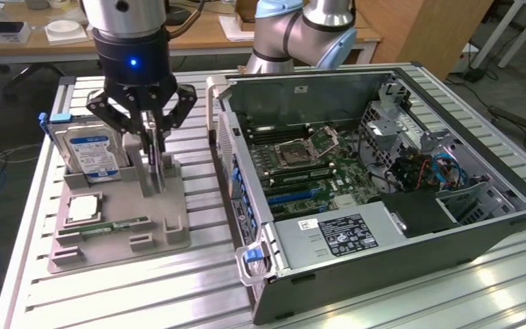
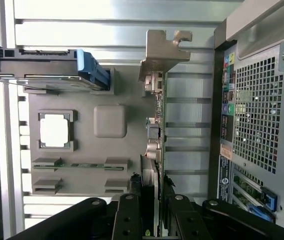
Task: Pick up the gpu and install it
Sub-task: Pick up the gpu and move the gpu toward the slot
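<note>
Your claw (image 1: 153,132) is pinched narrow on the gpu (image 1: 158,171), a thin dark card standing on edge just beside the hard drive (image 1: 92,154).

Ext view high, oblique; wrist straight down, close — share fixture (image 1: 153,240) (image 2: 84,95).

Hard drive (image 1: 92,152) just beside pincer (image 1: 154,130); bare table strip (image 1: 201,205) before case (image 1: 382,264).
</note>
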You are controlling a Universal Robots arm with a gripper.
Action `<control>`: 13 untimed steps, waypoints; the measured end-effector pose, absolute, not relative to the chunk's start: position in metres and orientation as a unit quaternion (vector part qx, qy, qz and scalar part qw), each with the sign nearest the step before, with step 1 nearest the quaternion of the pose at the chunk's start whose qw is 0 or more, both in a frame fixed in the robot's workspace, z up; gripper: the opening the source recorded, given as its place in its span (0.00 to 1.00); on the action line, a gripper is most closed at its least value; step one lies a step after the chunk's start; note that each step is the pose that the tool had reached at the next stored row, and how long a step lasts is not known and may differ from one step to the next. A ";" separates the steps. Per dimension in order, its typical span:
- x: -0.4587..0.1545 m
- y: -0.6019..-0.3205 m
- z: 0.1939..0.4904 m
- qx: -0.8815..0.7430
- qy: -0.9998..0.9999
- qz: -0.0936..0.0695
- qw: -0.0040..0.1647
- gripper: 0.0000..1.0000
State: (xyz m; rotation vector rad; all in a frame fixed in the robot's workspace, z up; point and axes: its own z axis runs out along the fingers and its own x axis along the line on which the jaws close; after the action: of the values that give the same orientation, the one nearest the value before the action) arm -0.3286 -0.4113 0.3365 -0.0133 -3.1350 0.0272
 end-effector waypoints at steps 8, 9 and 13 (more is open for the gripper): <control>-0.328 -0.411 0.345 -0.004 -1.000 0.008 0.005 0.26; -0.328 -0.411 0.349 -0.004 -1.000 0.008 0.005 0.26; -0.328 -0.411 0.365 -0.004 -1.000 0.008 0.005 0.26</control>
State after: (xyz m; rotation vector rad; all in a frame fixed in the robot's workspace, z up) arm -0.3285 -0.4113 0.3655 -0.0133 -3.1308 0.0257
